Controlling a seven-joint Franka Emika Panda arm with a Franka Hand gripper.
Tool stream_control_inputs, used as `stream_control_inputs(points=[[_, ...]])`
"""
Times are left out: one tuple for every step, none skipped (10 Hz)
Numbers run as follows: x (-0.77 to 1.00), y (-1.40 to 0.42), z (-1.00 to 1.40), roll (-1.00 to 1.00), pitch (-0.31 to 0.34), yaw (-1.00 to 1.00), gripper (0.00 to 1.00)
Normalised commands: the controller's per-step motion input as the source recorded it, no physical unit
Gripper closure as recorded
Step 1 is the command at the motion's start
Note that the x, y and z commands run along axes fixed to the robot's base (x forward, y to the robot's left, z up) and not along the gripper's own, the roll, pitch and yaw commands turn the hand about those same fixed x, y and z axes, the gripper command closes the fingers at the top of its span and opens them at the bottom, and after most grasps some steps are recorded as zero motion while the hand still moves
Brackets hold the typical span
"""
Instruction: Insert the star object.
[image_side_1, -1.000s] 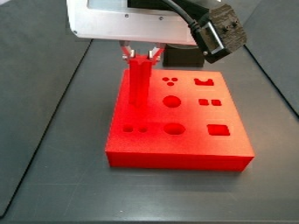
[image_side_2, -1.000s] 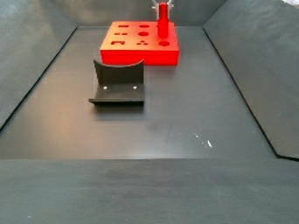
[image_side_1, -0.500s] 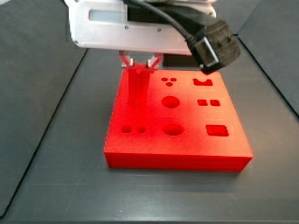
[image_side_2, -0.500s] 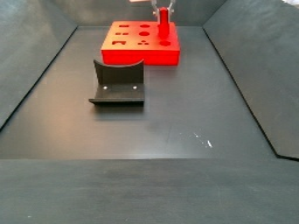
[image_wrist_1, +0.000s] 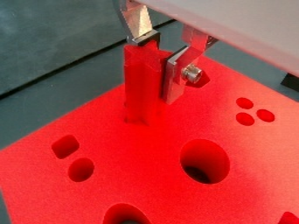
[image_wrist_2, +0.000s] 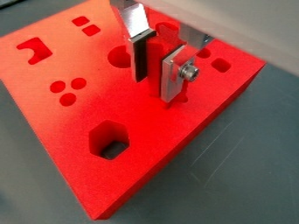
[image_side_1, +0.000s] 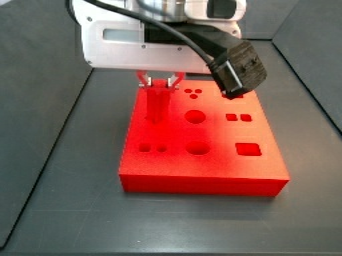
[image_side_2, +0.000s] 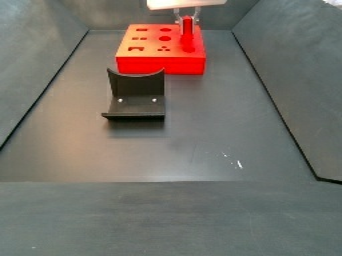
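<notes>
Risk here is mostly of jamming: the long, slender bright red plastic star object (image_wrist_1: 140, 83) stands upright on the flat red plastic block with shaped holes (image_side_1: 214, 165), and if its star profile is turned a little against the hole, or if it leans, a push downward can wedge it or tip the block. I cannot tell from the pictures how deep the lower end already sits in the hole, because red on red hides the edge. A second danger, in my judgement, is that the peg slips between the pads if the block resists. The gripper (image_wrist_1: 163, 63) is above the middle of one side of this block, pointing straight down, with the white body of the arm's wrist (image_side_1: 140, 40) directly over it in a side view. Its two flat silver fingers (image_wrist_2: 177, 70) stand on opposite sides of the upper part of the star object and appear closed against it, so the peg looks held, not free. In both wrist views the peg is vertical beside the round holes of the block. The dark grey curved holder (image_side_2: 134, 95) lies on the floor well apart from the block, toward the near side, and nothing touches it.
</notes>
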Motion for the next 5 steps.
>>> stream_control_inputs(points=[[-0.34, -0.13, -0.65, 0.18, -0.276, 0.20, 1.00], [-0.27, -0.07, -0.72, 0.07, -0.276, 0.13, 1.00], [-0.17, -0.04, -0.73, 0.03, -0.269, 0.11, 1.00], [0.01, 0.00, -0.31, 0.00, 0.000, 0.00, 1.00], [0.00, 0.00, 0.00, 0.00, 0.000, 0.00, 1.00]])
